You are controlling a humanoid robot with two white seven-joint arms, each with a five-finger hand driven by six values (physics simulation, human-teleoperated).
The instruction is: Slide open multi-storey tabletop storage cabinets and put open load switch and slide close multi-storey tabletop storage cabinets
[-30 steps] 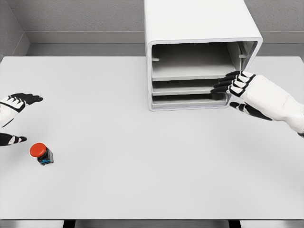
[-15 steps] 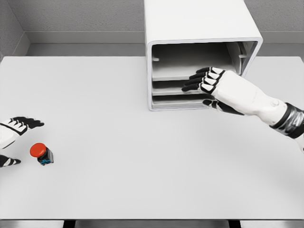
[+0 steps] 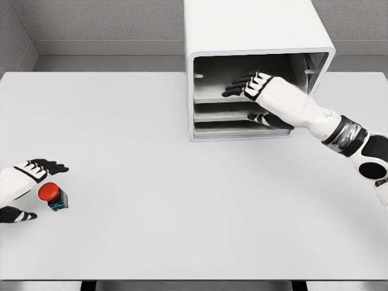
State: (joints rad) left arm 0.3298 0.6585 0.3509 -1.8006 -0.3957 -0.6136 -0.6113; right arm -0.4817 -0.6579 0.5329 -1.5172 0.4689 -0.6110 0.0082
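Two white arms reach over a smooth, matte pale-grey table (image 3: 151, 236), one from each side. At the far left, the left robot hand (image 3: 24, 188) lies low over the tabletop with its black-tipped fingers spread and holding nothing; the upper fingers extend above the load switch (image 3: 53, 195) and the thumb shows below and to the left of it, so the hand brackets the switch without visibly touching it. The switch is a small thing with a round, glossy red mushroom cap on a dark, blocky body that shows a bit of blue, and it rests on the table near the left edge, well apart from the cabinet. Toward the back right of the middle stands the storage cabinet (image 3: 254, 27), a boxy white shell with rounded corners and a plain smooth top, its front open so that three flat grey tiers are seen stacked inside. The right robot hand (image 3: 257, 97) is at this open front, fingers loosely extended over the upper tier and the thumb lower by the middle tier, gripping nothing that can be made out. Its white forearm, ringed by a metallic grey wrist band and a black joint, slants down to the right edge.
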